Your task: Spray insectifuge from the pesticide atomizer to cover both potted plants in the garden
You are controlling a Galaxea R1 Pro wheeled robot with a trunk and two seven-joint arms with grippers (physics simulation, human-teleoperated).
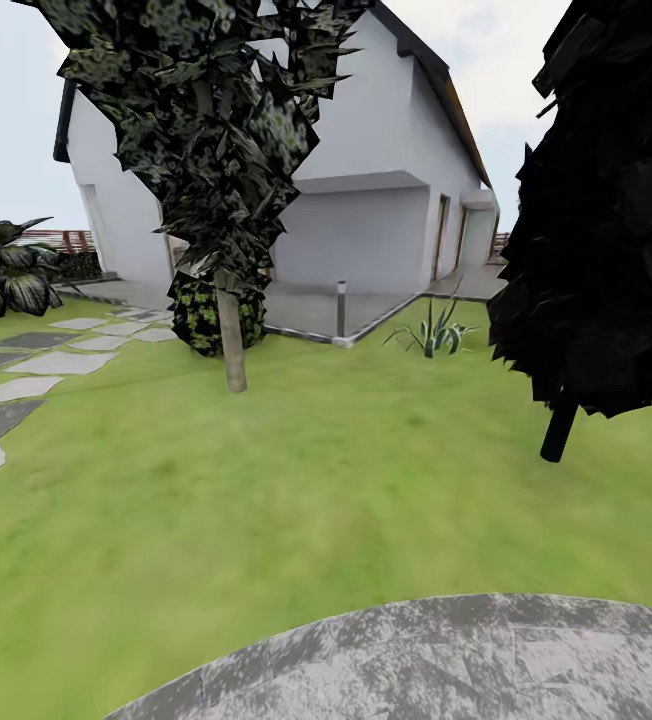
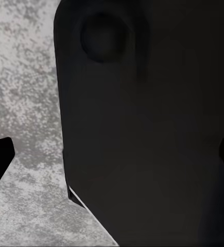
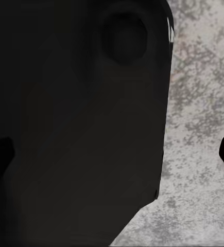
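- The head view looks over a green grass lawn [image 1: 296,500] toward a white house with a dark roof [image 1: 366,190]; the round grey stone patio [image 1: 446,660] lies just below.
- The spray bottle is not in sight here, so I cannot say where it is.
- My guess: it is small, light and hard; hold its round body, not the thin trigger.
- Each wrist view shows a big dark robot part [image 2: 148,123] over grey stone; I cannot tell if either claw is apart or together.

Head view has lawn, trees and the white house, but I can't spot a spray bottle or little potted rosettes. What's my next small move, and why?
Probably turn the base in place to scan. Ahead lie the lawn, the house and a black tree; the stone patio sits right underfoot. The wrist views show dark robot bodywork over that stone.
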